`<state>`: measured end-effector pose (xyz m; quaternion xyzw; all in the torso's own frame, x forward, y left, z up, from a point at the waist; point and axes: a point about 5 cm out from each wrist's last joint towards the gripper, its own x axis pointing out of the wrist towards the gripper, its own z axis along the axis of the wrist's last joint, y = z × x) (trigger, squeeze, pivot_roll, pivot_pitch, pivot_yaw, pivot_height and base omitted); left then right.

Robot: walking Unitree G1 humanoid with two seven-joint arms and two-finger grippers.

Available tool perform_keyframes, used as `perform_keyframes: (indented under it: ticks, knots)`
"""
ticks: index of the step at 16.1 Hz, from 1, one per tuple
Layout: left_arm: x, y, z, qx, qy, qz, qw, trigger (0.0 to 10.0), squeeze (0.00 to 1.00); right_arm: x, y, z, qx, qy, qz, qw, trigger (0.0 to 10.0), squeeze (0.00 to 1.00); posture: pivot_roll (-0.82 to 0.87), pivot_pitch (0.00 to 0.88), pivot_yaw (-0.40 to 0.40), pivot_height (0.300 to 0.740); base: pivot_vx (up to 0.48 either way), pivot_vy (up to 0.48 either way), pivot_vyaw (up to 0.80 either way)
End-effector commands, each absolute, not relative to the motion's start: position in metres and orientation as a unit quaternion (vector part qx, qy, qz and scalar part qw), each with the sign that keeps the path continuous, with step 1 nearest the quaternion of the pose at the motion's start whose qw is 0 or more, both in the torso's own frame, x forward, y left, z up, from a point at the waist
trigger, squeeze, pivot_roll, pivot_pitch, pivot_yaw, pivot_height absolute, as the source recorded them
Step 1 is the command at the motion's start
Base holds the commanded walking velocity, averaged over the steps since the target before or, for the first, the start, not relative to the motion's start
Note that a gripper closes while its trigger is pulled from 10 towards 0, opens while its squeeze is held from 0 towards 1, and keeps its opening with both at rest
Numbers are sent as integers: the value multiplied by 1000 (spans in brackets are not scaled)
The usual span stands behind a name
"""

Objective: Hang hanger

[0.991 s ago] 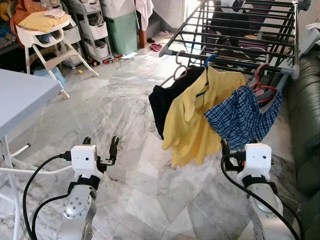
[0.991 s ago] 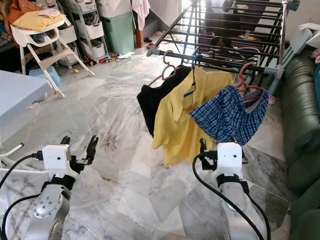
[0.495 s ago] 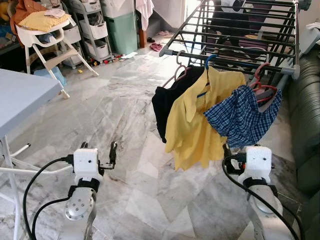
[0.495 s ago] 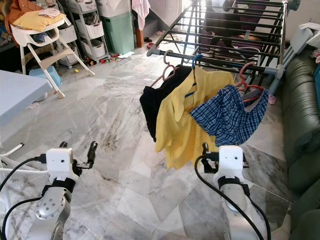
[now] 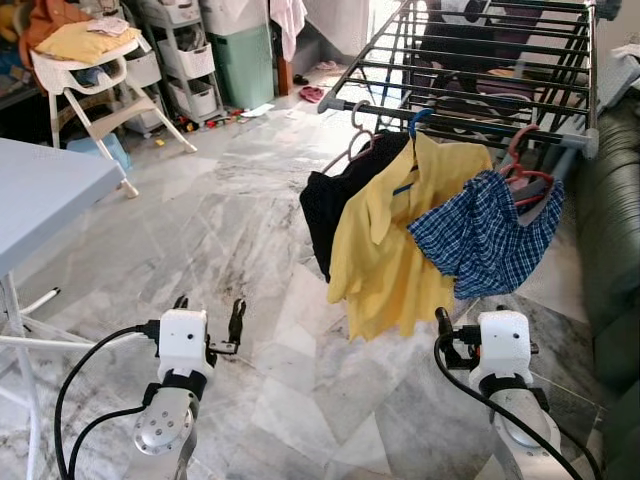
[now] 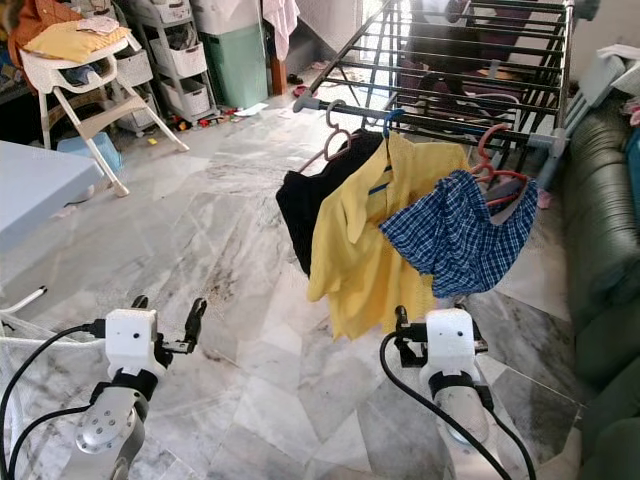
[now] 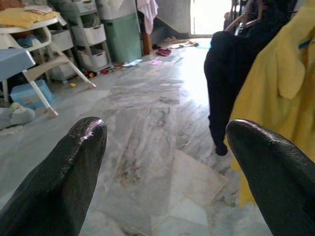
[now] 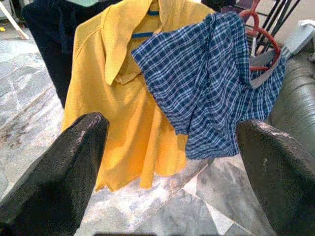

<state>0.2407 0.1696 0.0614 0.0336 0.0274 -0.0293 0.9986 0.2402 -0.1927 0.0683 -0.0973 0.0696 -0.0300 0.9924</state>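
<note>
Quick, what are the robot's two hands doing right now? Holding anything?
Left gripper: open, holding nothing, well above the floor.
Right gripper: open, holding nothing, facing the yellow shirt and checked shirt.

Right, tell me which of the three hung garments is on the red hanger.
The blue checked shirt, the rightmost on the drying rack. The yellow shirt beside it hangs from a blue hanger, the black garment from a pale one.
</note>
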Motion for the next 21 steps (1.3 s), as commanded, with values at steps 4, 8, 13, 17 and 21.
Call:
perform_keyframes:
  ticks: [4,8,13,17,21]
  knots:
    - [245,167,66,23,17,-43,999,10000,0,245,-190,78,-85,48,-24,995,10000,0,-119,0,45,740,127,0,508]
    - [248,165,67,19,17,-48,999,10000,0,246,-190,80,-76,44,-26,996,10000,0,-125,0,48,740,301,0,0]
    - [248,164,67,16,18,-55,998,10000,0,247,-188,78,-64,52,-27,996,10000,0,-121,0,51,740,318,0,-424]
    - [248,162,66,13,21,-59,998,10000,0,248,-187,78,-64,52,-27,996,10000,0,-123,0,51,740,312,125,-800]
    - [248,160,64,8,24,-62,998,10000,0,248,-188,77,-63,54,-29,996,10000,0,-125,0,50,740,203,378,-478]
